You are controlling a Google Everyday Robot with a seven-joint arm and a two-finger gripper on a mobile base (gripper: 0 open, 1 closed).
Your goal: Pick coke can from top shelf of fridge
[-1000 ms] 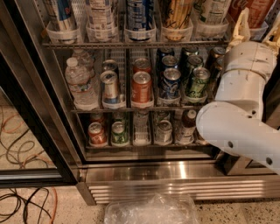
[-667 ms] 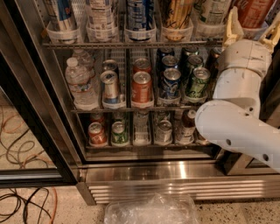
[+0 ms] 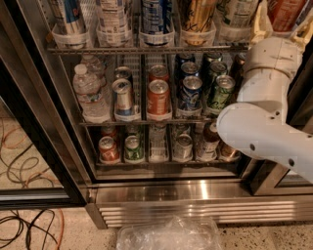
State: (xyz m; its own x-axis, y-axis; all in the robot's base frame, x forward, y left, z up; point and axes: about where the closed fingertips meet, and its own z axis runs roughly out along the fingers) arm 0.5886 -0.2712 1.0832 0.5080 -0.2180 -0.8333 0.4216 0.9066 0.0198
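Note:
The coke can point(image 3: 286, 10), red with white script, stands at the right end of the top shelf point(image 3: 146, 50), a grey wire rack fronted by translucent lane cups. My gripper point(image 3: 282, 25) reaches up at the top right; its cream fingers point(image 3: 261, 22) sit on either side of the can and are part open. The white arm point(image 3: 264, 112) covers the right side of the fridge point(image 3: 195, 193). The can's top is cut off by the frame edge.
Tall cans stand in the top shelf's cups point(image 3: 156, 34). The middle rack holds a water bottle point(image 3: 88, 93) and small cans point(image 3: 158, 97); the lower rack holds more cans point(image 3: 133, 149). The black door frame point(image 3: 44, 127) stands left. Cables point(image 3: 29, 227) and a plastic bag point(image 3: 168, 234) lie on the floor.
My wrist and gripper have risen a little, and the red can now shows more clearly between the fingers. Everything on the shelves stays put.

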